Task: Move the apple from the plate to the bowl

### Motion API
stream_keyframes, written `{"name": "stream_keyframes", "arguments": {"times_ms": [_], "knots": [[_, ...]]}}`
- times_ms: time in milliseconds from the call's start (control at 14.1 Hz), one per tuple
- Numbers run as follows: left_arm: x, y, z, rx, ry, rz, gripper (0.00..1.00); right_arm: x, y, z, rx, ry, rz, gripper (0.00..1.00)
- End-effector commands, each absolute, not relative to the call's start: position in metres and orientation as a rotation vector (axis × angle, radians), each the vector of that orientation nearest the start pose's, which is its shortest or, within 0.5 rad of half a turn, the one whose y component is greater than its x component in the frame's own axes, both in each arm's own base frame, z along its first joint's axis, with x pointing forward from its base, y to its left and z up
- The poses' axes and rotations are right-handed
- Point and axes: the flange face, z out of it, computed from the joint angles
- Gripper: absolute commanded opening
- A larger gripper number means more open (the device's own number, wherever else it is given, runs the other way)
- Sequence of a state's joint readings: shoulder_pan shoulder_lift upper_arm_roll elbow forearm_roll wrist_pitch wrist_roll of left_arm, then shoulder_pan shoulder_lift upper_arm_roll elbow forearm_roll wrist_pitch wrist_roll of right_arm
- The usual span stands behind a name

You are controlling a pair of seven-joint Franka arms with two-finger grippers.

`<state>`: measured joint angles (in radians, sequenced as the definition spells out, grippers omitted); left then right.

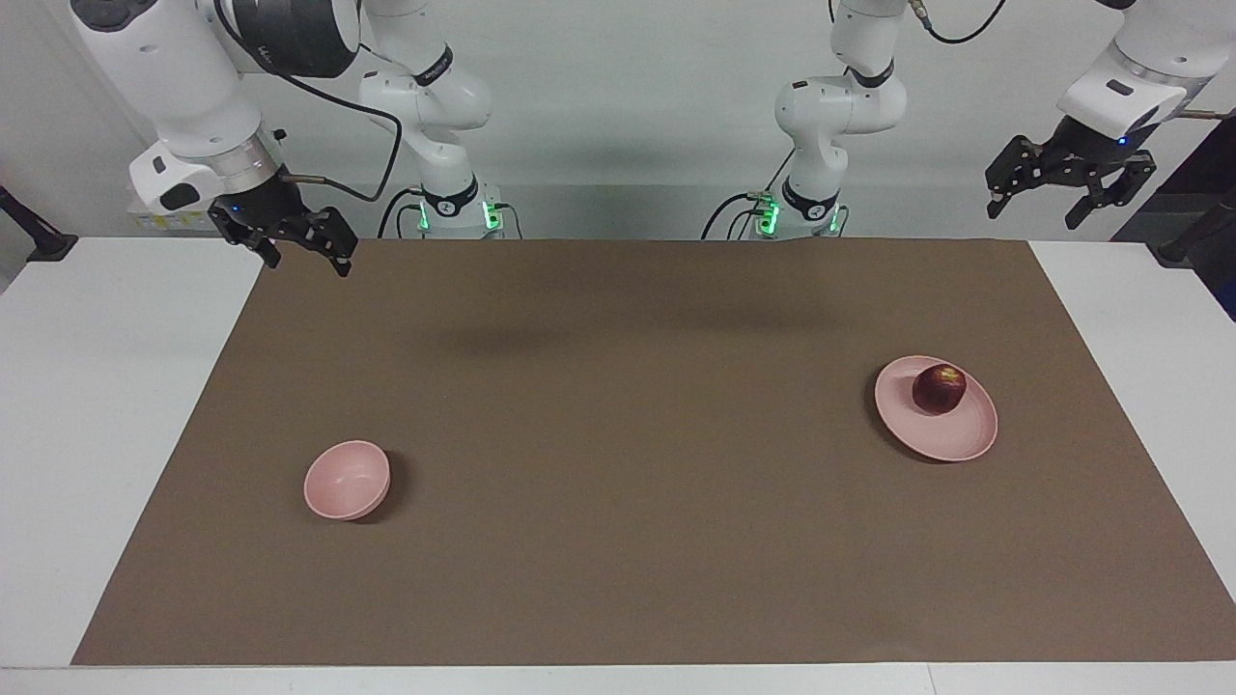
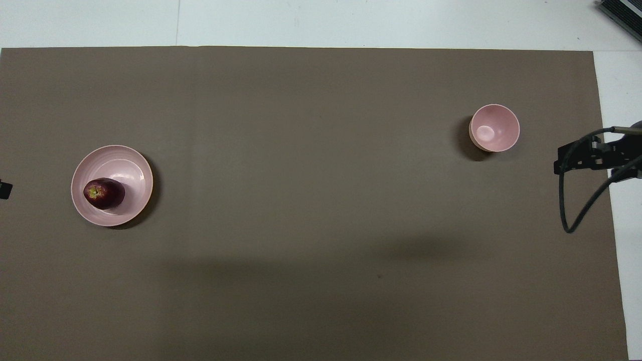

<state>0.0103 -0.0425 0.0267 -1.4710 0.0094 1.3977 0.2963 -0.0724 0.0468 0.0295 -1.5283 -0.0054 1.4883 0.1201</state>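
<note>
The dark red apple (image 1: pixel 939 387) (image 2: pixel 104 193) lies on the flat pink plate (image 1: pixel 951 436) (image 2: pixel 131 164), toward the left arm's end of the table. The small deep pink bowl (image 1: pixel 346 480) (image 2: pixel 494 128) stands empty toward the right arm's end. My left gripper (image 1: pixel 1033 212) hangs open and empty, high over the table's left end, well away from the plate. My right gripper (image 1: pixel 306 263) is also open and empty. It hovers over the mat's right edge, apart from the bowl.
A brown mat (image 1: pixel 618 434) covers most of the white table (image 1: pixel 106 405). A black cable (image 2: pixel 567 220) loops down from the right arm's wrist. A dark device (image 2: pixel 622 12) sits at the table's corner farthest from the robots.
</note>
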Motion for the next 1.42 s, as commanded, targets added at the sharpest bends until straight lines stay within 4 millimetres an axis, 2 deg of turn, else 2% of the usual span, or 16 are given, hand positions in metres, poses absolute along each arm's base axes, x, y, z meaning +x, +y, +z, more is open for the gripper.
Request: {"name": "stream_keyframes", "arguments": {"times_ms": [0, 1067, 1352], "knots": [[0.5153, 0.0244, 0.6802, -3.116, 0.383, 0.04, 1.0, 0.5507, -0.0274, 0.6126, -3.117, 0.224, 0.147, 1.0], [0.5151, 0.026, 0.6801, -3.117, 0.38, 0.042, 1.0, 0.5465, -0.0211, 0.6094, -3.103, 0.232, 0.154, 1.0], [0.5151, 0.026, 0.6801, -3.117, 0.38, 0.042, 1.0, 0.5464, -0.0184, 0.6091, -3.096, 0.33, 0.153, 1.0]]}}
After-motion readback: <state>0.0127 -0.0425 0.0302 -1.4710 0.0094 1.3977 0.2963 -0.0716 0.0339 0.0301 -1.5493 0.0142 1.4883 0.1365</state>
